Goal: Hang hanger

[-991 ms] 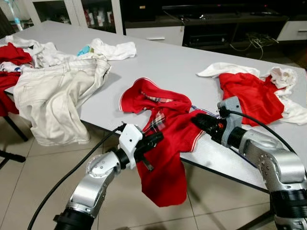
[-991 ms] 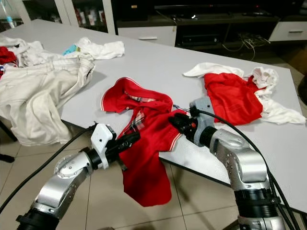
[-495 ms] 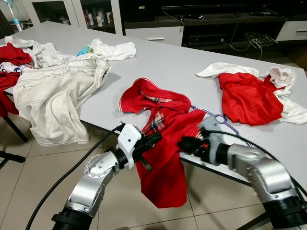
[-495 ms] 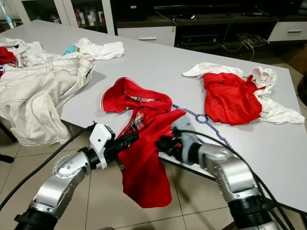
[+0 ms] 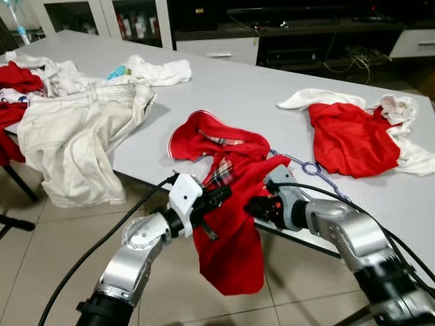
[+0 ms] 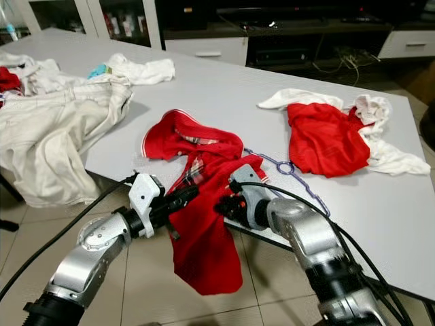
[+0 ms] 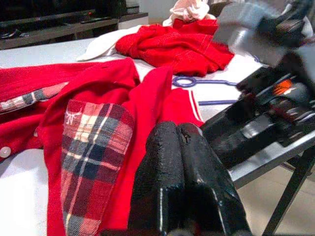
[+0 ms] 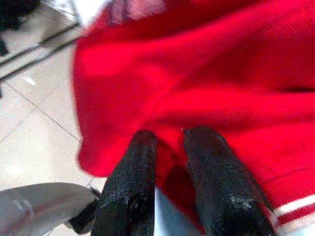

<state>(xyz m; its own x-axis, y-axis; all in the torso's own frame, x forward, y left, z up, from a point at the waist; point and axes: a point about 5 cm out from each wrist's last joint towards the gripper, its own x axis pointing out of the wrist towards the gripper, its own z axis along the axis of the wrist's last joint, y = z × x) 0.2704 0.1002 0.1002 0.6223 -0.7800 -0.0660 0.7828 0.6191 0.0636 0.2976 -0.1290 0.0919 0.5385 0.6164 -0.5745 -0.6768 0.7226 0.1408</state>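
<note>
Hanger (image 5: 309,168) near table (image 5: 245,88) edge, red shirt (image 5: 231,204) overhanging

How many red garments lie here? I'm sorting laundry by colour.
3: a red plaid-trimmed shirt draped over the table's front edge, a red garment far right, another red cloth far left; more may be hidden.

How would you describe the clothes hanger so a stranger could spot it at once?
On the grey table, look between the two red garments near the front edge. The hanger lies flat there, partly under the red shirt; it is a thin purple wire outline, the one thing that is not cloth.
</note>
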